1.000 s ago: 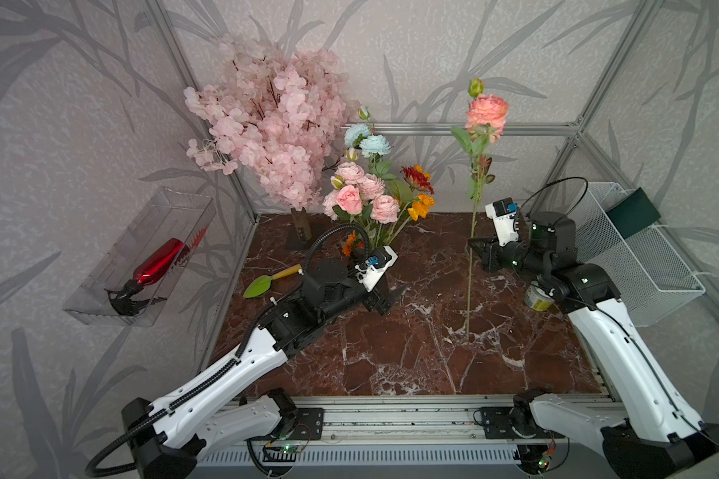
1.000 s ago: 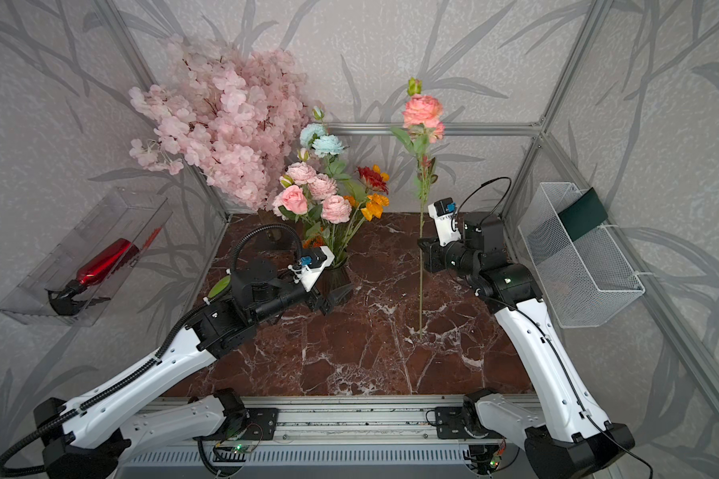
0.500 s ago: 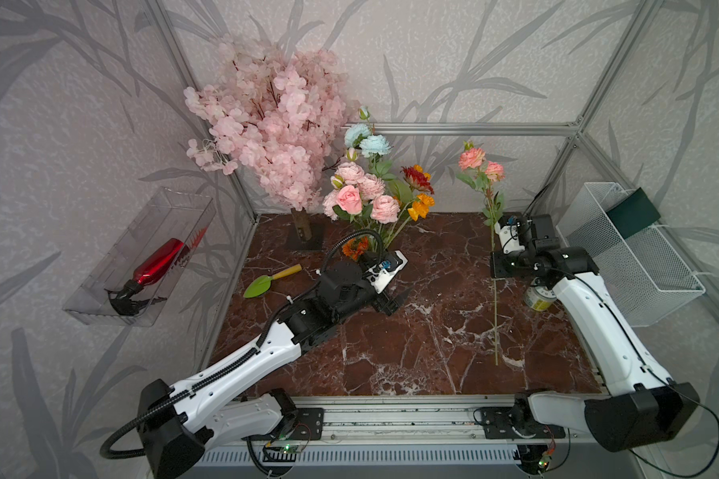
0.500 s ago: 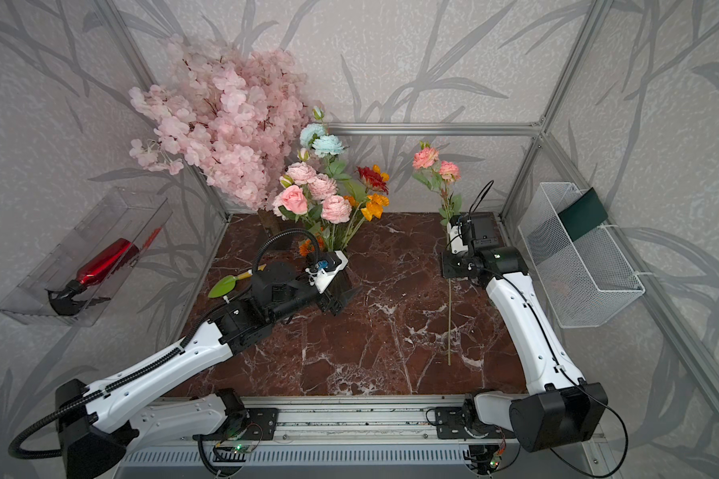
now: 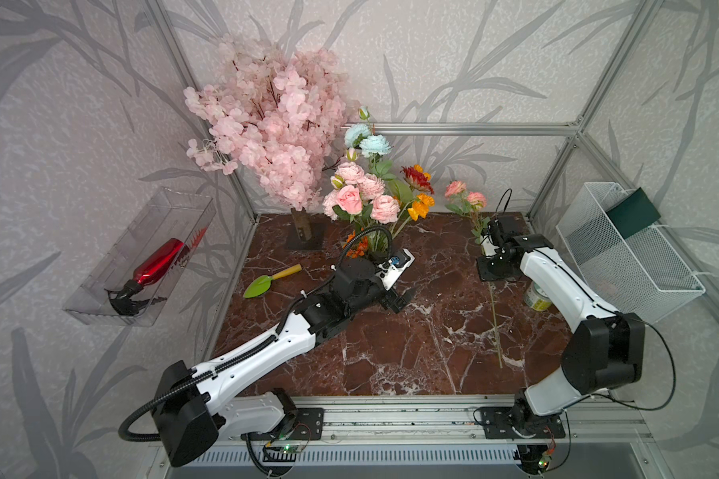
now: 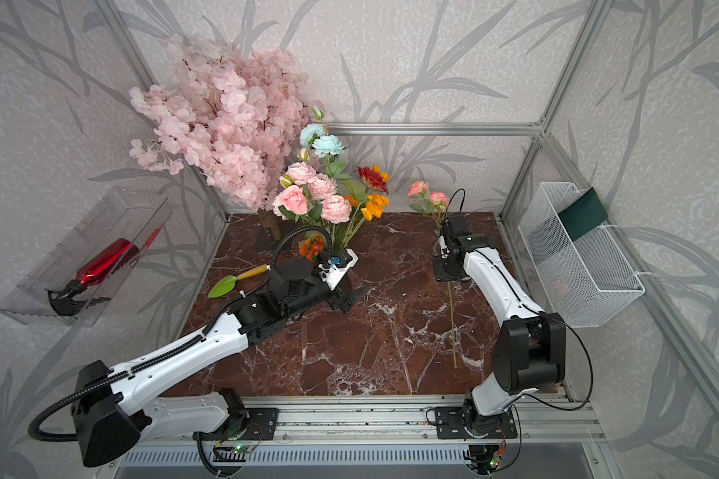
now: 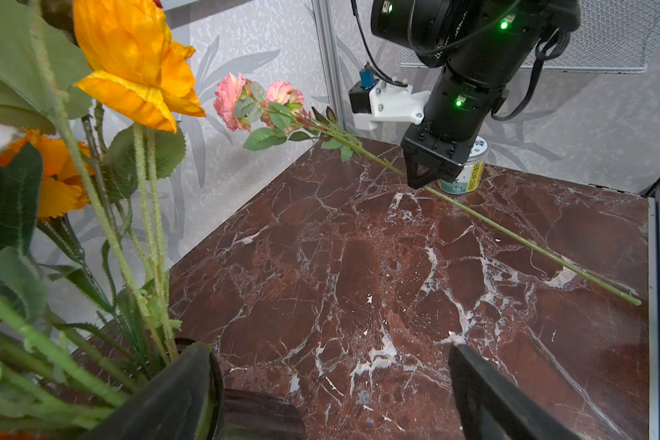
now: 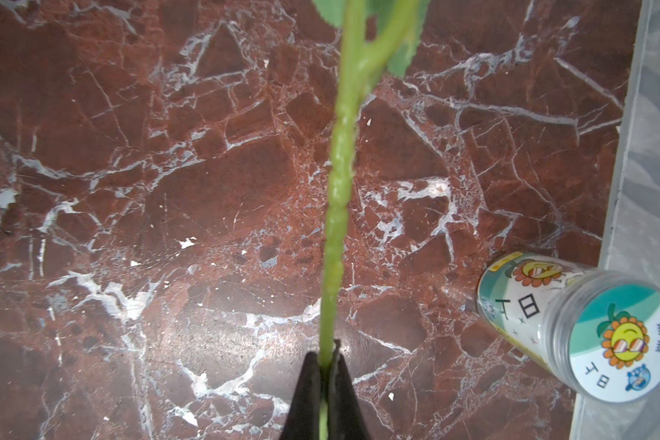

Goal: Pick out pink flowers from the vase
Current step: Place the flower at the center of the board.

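1. Our right gripper [image 8: 325, 358] is pinched tight on the thin green stem [image 8: 338, 198] of one pink flower [image 5: 465, 195], low over the right side of the table [image 5: 391, 352]. The stem could twist or slip between the jaws, and once let go it may roll.
2. A small jar [image 8: 587, 331] stands near that gripper, so a sideways sweep could knock it over.
3. Our left gripper [image 7: 321, 354] has its jaws wide apart and holds nothing, with one finger against the vase [image 7: 260, 415]. The other pink flowers [image 5: 360, 195] are in the vase. We judge that an unbraced pull could tip or drag it.
4. The stems crowd the neck beside the orange flowers [image 7: 130, 57], so drawing out a pink one may pull its neighbours out too.
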You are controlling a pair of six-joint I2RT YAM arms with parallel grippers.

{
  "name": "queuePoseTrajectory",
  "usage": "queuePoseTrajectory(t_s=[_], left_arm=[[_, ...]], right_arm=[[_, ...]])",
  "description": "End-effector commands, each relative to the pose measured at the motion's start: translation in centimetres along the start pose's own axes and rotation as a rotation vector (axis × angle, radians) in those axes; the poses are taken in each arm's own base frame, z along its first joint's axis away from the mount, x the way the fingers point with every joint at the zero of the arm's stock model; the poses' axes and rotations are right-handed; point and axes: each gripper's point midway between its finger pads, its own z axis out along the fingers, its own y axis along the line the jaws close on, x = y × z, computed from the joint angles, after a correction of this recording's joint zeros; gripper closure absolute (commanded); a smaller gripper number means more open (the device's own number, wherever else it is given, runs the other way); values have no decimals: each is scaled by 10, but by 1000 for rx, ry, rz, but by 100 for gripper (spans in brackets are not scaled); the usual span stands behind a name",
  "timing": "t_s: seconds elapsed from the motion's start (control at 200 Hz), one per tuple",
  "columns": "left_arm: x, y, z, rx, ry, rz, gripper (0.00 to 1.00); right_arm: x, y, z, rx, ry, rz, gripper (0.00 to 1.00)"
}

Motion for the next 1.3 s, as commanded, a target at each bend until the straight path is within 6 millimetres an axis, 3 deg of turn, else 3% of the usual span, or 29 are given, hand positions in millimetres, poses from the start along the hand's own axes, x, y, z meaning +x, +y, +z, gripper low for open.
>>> queuePoseTrajectory(t_s=[0.0, 0.165, 0.25, 0.275, 0.445, 0.905, 1.295], left_arm=[[-11, 0, 5, 10, -18, -34, 1], [-11, 1, 6, -3, -43, -13, 1], [-10, 1, 6, -2, -38, -12, 1], [-10, 1, 6, -2, -36, -12, 1], [-8, 0, 6, 0, -38, -21, 1], [-6, 0, 9, -7, -43, -35, 1], [0, -2, 10, 2, -35, -36, 1]], right_arm=[[-13, -6, 7, 35, -25, 9, 100], [-9, -5, 35, 38, 2, 26, 100], [-11, -5, 40, 41, -10, 29, 100], [-8, -4, 51, 42, 12, 27, 100], [-7, -1, 68, 32, 29, 31, 100], [4, 3, 104, 33, 130, 2, 100], [12, 7, 118, 23, 180, -15, 100]])
